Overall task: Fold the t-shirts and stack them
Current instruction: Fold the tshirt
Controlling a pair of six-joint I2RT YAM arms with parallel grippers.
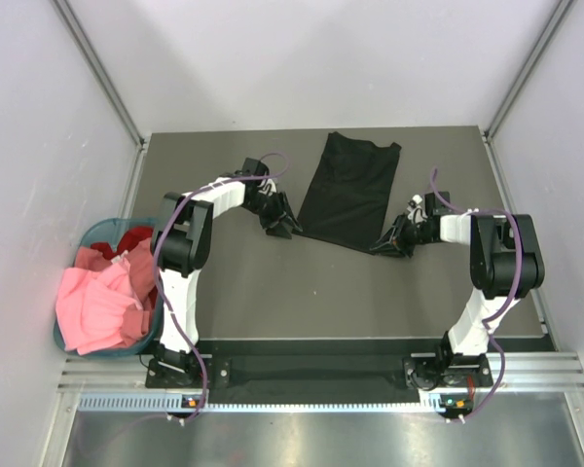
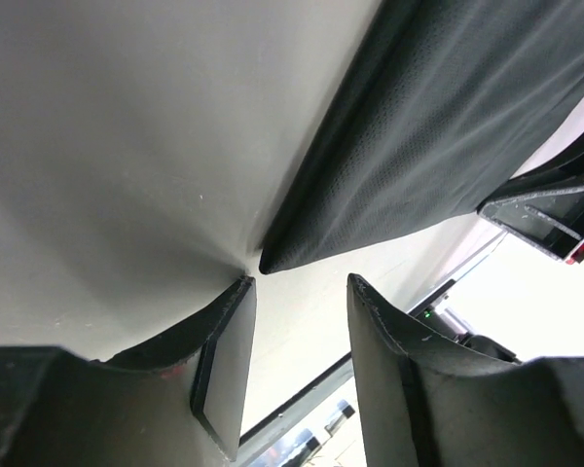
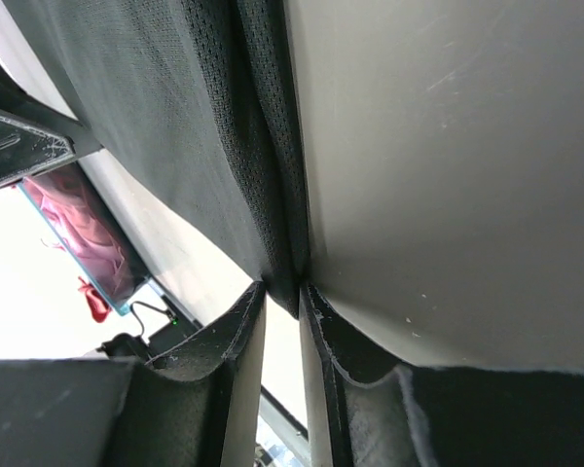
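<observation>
Worktop (image 1: 273, 282) space is taken up mainly by the black t-shirt (image 1: 350, 190), which is spread flat across the middle and far part. Its long axis runs from the far edge toward the arms, with the near end shifted slightly to the left. The near hem is thus presented to both arms, one corner to each. At the left edge, well apart from it, the teal basket (image 1: 88, 233) is seen with the pink t-shirt (image 1: 97, 306) heaped over its rim and the red t-shirt (image 1: 131, 238) behind; neither is being reached for.

The left pincer (image 2: 300, 282) is partly open. The near-left corner of the black shirt is seen just ahead of the gap, pointing into it but not yet between the fingers, so nothing is gripped. The right pincer (image 3: 284, 289) is drawn narrow, with the folded edge of the near-right corner caught between its tips. The coming lift is judged to turn on that difference: the right corner is taken, while the left corner lies just forward of its pincer, along the hem line.

How firmly the right-hand fold is clamped cannot be made out. Whether the sleeves are tucked under the black shirt, or it is doubled lengthwise, cannot be told from above. The number of garments in the basket is hidden by the heap.
</observation>
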